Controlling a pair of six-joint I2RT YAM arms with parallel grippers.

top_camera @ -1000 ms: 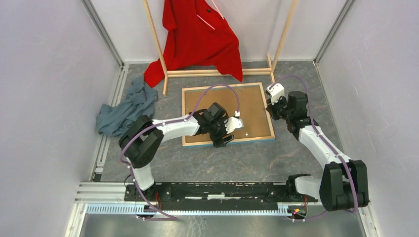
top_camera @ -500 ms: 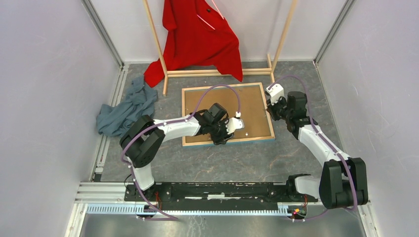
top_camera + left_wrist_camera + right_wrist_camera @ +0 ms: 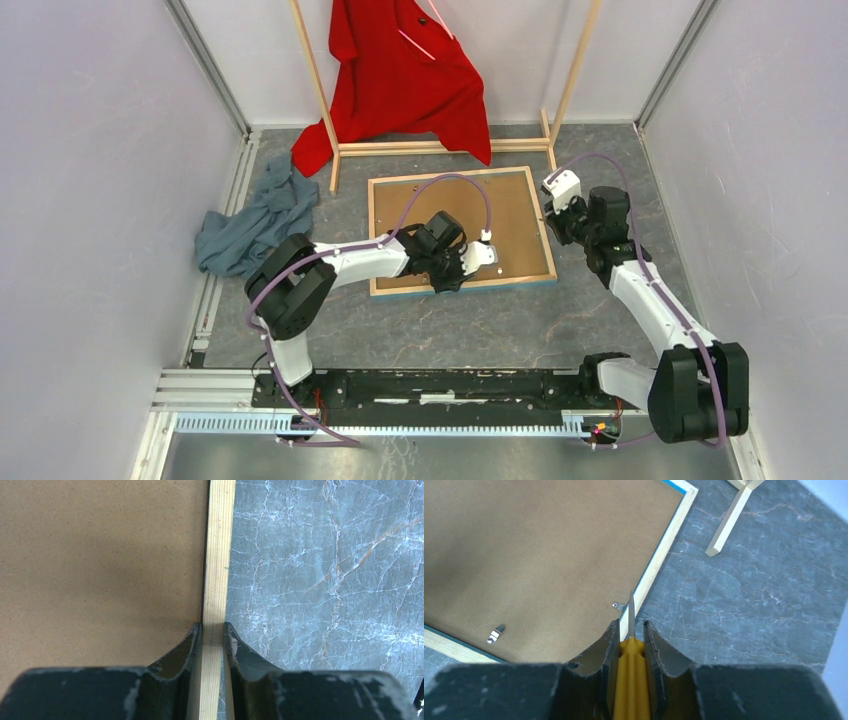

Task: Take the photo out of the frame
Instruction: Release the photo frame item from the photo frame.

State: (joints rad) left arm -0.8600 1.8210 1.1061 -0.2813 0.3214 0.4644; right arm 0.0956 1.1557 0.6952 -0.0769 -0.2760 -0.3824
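The frame (image 3: pixel 510 283) lies face down, its brown backing board (image 3: pixel 450 215) up; the photo is hidden under it. My left gripper (image 3: pixel 447 283) is at the near edge. In the left wrist view it (image 3: pixel 213 630) is shut on the pale wood strip of the frame (image 3: pixel 220 555), one finger over the backing board (image 3: pixel 100 555). My right gripper (image 3: pixel 553 222) hovers at the frame's right edge. In the right wrist view it (image 3: pixel 629 630) is shut on a yellow-handled screwdriver (image 3: pixel 630 680), whose blade tip sits beside a metal clip (image 3: pixel 618 605).
A wooden clothes rack (image 3: pixel 440 147) with a red shirt (image 3: pixel 400 70) stands just behind the frame; its foot (image 3: pixel 729 520) is near the frame's corner. A blue-grey cloth (image 3: pixel 255 225) lies at the left. Another clip (image 3: pixel 496 634) is on the backing board. Walls close both sides.
My left gripper's jaws have closed onto the frame's near wood edge. The right arm has shifted slightly to the right, still holding the screwdriver.
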